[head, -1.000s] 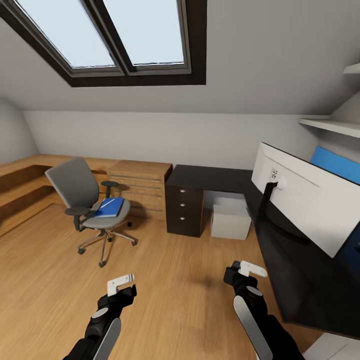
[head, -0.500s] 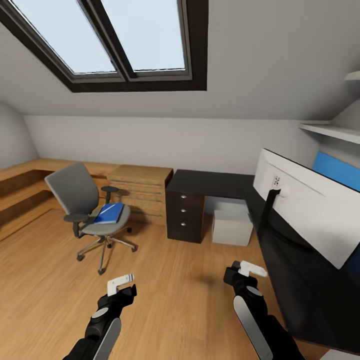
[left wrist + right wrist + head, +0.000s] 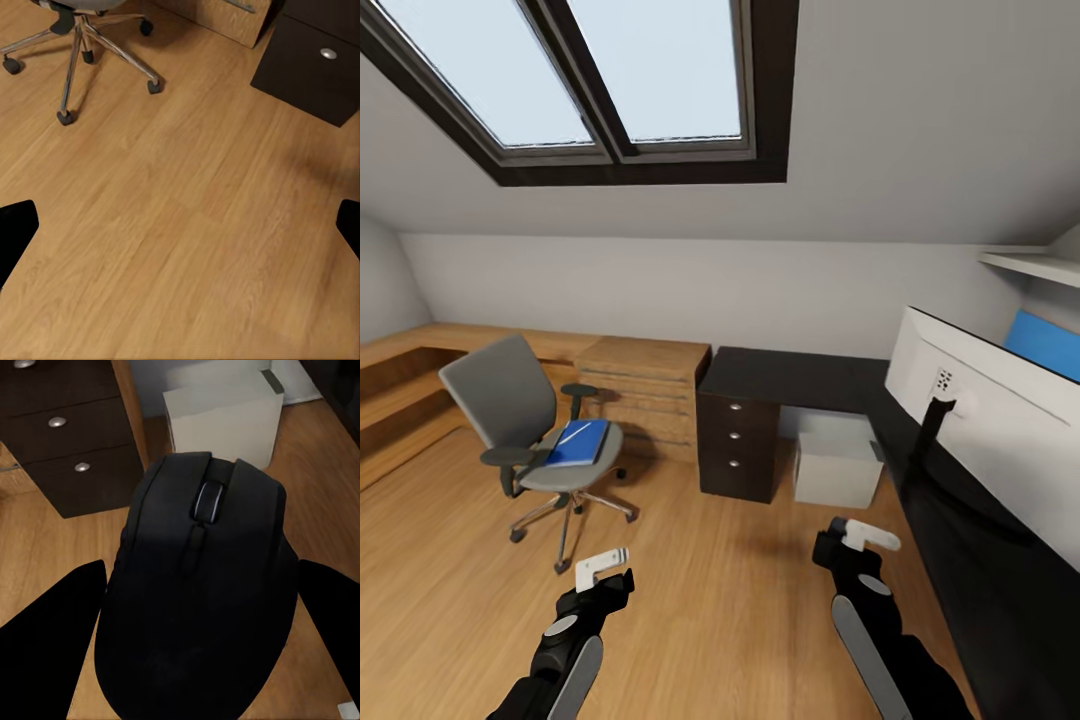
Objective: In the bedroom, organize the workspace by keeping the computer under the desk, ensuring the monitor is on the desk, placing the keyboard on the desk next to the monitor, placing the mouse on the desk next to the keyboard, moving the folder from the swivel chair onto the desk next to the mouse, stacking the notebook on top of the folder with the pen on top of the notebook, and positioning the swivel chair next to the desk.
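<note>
The grey swivel chair (image 3: pixel 510 415) stands on the wooden floor left of the desk, and the blue folder (image 3: pixel 578 443) lies on its seat with a thin pale stick on it. The black-topped desk (image 3: pixel 800 372) has a dark drawer unit (image 3: pixel 738 446), and the pale computer (image 3: pixel 838 462) sits under it. The monitor (image 3: pixel 1000 405) stands on the desk's right wing. My right gripper (image 3: pixel 857 535) (image 3: pixel 191 622) is shut on the dark mouse (image 3: pixel 199 585). My left gripper (image 3: pixel 603 570) (image 3: pixel 180 229) hangs open over bare floor near the chair's base (image 3: pixel 82 41).
Light wooden low shelving (image 3: pixel 645 385) runs along the back wall behind the chair. A sloped ceiling with a skylight (image 3: pixel 610 80) hangs overhead. A white shelf (image 3: pixel 1035 265) and a blue wall panel (image 3: pixel 1045 345) are at the right. Open wooden floor (image 3: pixel 720 610) lies between my arms.
The whole picture has shifted: the desk and monitor now sit further right and lower, so the camera moved. Both arms hold the same pose, and the mouse stays gripped.
</note>
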`<state>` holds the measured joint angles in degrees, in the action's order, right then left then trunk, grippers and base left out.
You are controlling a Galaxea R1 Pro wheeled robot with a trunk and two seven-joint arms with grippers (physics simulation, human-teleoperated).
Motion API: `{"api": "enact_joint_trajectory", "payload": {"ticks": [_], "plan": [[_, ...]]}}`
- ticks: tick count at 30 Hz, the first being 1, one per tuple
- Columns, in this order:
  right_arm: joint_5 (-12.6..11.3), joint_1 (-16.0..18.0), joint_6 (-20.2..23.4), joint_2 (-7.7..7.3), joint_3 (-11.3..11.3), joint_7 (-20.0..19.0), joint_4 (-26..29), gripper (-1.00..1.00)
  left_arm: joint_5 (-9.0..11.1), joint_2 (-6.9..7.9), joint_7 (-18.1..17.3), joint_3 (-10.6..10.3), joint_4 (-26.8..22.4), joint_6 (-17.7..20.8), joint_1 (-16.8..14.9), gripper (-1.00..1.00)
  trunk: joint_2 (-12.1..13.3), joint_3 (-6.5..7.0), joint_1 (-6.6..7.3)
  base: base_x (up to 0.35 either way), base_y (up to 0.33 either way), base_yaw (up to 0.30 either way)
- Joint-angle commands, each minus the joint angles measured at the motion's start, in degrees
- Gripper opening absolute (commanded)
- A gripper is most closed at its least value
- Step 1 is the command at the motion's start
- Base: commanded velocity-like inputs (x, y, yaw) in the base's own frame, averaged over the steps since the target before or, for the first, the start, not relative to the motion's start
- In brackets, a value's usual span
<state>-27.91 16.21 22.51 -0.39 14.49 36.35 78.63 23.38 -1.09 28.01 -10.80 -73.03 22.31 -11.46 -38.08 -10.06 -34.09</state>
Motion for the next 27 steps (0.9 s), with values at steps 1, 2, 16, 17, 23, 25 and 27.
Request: {"api": "enact_joint_trajectory", "payload": {"ticks": [1, 2, 16, 17, 23, 25, 27], "plan": [[-0.4, -0.01, 0.15, -0.04, 0.1, 0.21, 0.16, -1.0, 0.48, 0.02, 0.51, -0.09, -0.09, 0.12, -0.05, 1.0, -0.08, -0.1, -0.04, 0.145, 0.031, 0.0], [-0.38, -0.08, 0.13, -0.05, 0.1, 0.21, 0.24, -1.0, 0.45, 0.03, 0.54, -0.09, -0.08, 0.12, -0.05, 1.0, -0.08, -0.09, -0.04, 0.069, 0.013, 0.0], [-0.31, -0.13, 0.08, -0.05, 0.1, 0.3, 0.25, -1.0, 0.43, 0.04, 0.56, -0.09, -0.02, 0.11, -0.05, 1.0, -0.08, 1.01, -0.04, 0.242, 0.142, 0.0], [-0.31, -0.13, 0.08, -0.05, 0.1, 0.3, 0.26, -1.0, 0.43, 0.04, 0.56, -0.09, -0.01, 0.12, -0.05, 1.0, -0.08, 1.09, -0.04, 0.267, 0.162, 0.0], [-0.31, -0.13, 0.08, -0.05, 0.1, 0.3, 0.35, -1.0, 0.41, -0.01, 0.56, -0.09, -0.01, 0.13, -0.05, 1.0, -0.08, 1.61, -0.04, 0.261, 0.138, 0.0], [-0.31, -0.13, 0.11, -0.05, 0.1, 0.3, 0.37, -1.0, 0.38, -0.03, 0.56, -0.14, -0.01, 0.13, -0.05, 1.0, -0.08, 1.76, -0.04, 0.273, 0.067, 0.0], [-0.31, -0.13, 0.14, -0.05, 0.1, 0.3, 0.38, -1.0, 0.36, -0.04, 0.57, -0.23, -0.01, 0.12, -0.05, 1.0, -0.08, 1.83, -0.04, 0.297, 0.031, 0.0]]}}
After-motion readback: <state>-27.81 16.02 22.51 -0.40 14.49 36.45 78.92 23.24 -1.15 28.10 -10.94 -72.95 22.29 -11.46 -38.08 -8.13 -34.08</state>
